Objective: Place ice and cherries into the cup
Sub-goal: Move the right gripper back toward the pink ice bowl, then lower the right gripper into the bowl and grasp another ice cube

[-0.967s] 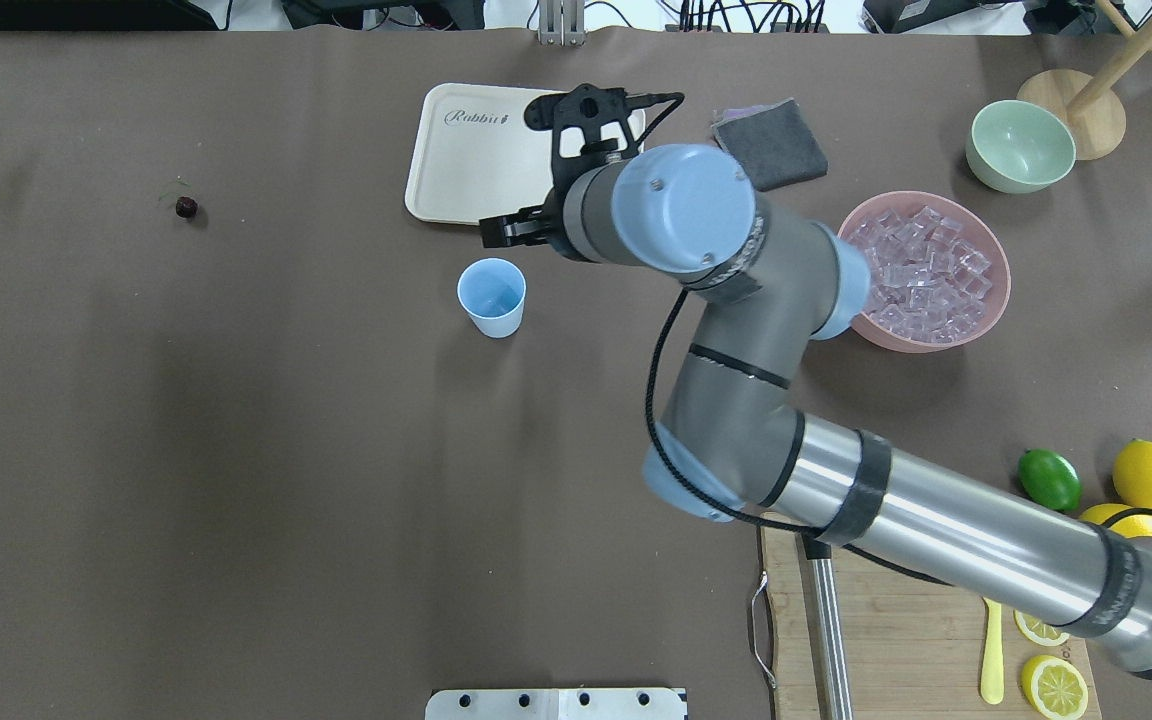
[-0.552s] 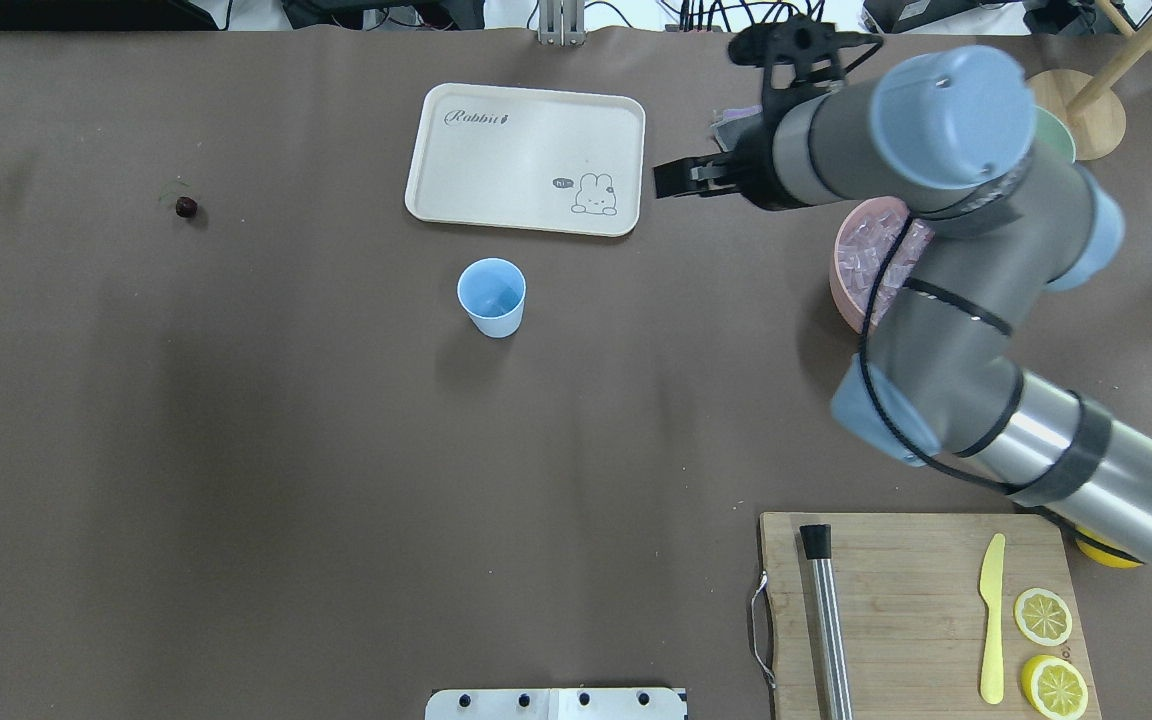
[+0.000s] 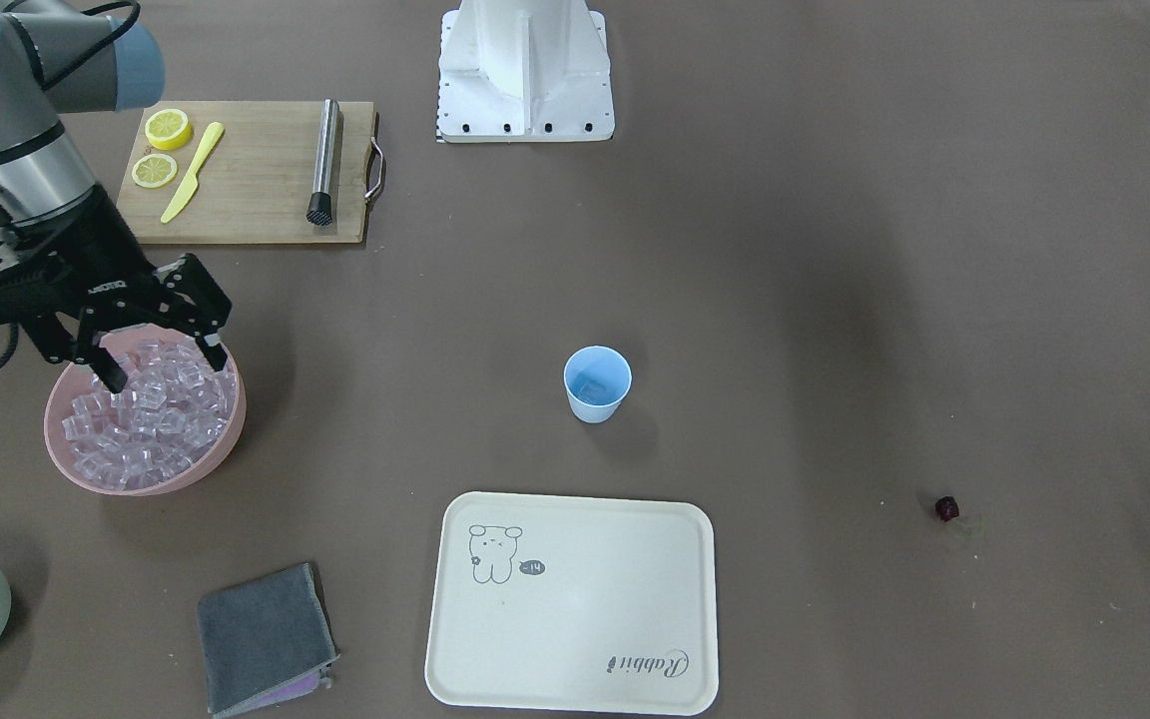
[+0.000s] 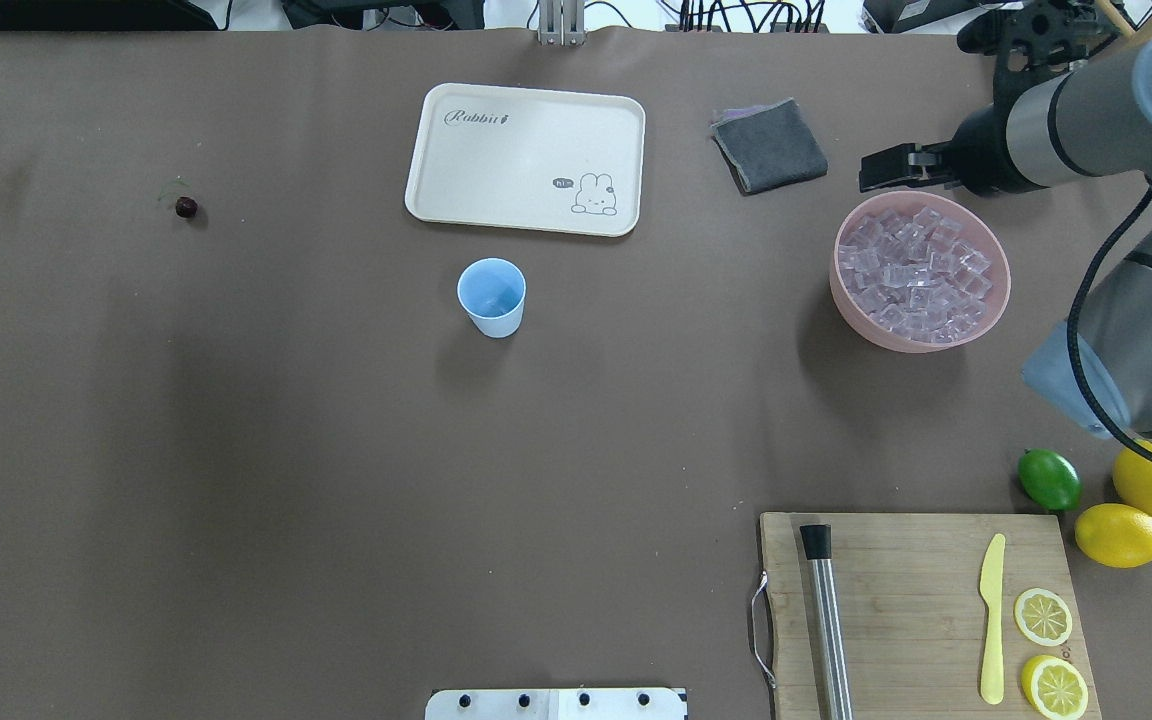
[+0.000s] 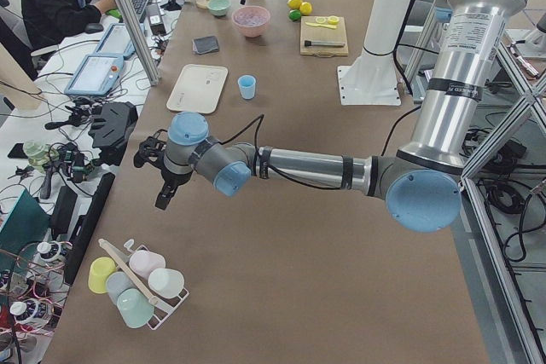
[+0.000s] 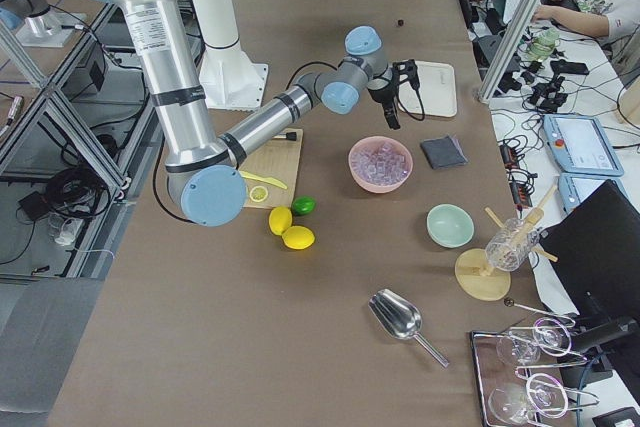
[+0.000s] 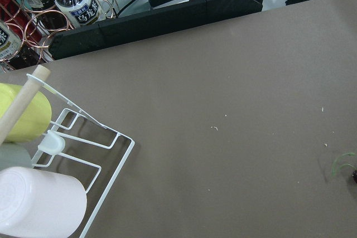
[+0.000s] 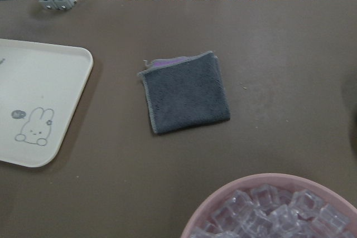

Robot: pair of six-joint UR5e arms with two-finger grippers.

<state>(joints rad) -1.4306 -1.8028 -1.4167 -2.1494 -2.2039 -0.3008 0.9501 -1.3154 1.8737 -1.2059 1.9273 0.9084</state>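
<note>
Above the bowl (image 3: 229, 431) at right, our right hand (image 3: 168, 371) hangs spread over the ice (image 3: 136, 439). Central stands the cup (image 3: 596, 383), the cherry (image 3: 946, 508) far left. We judge a slick cube could squirt from the pinch and miss the cup.

Table covering (image 4: 286, 450): matt brown. Cup (image 4: 491, 296): smooth plastic. Ice (image 4: 921, 270): clear, glassy. Cutting board (image 4: 911, 600): grained wood. Cloth (image 4: 771, 145): grey, napped. Rod (image 4: 828, 640): brushed metal

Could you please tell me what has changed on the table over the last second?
The right gripper swung to the robot's right, from beside the cup to the pink bowl of ice, and hangs open above it. The cup, cherry, tray and cloth stayed put.
</note>
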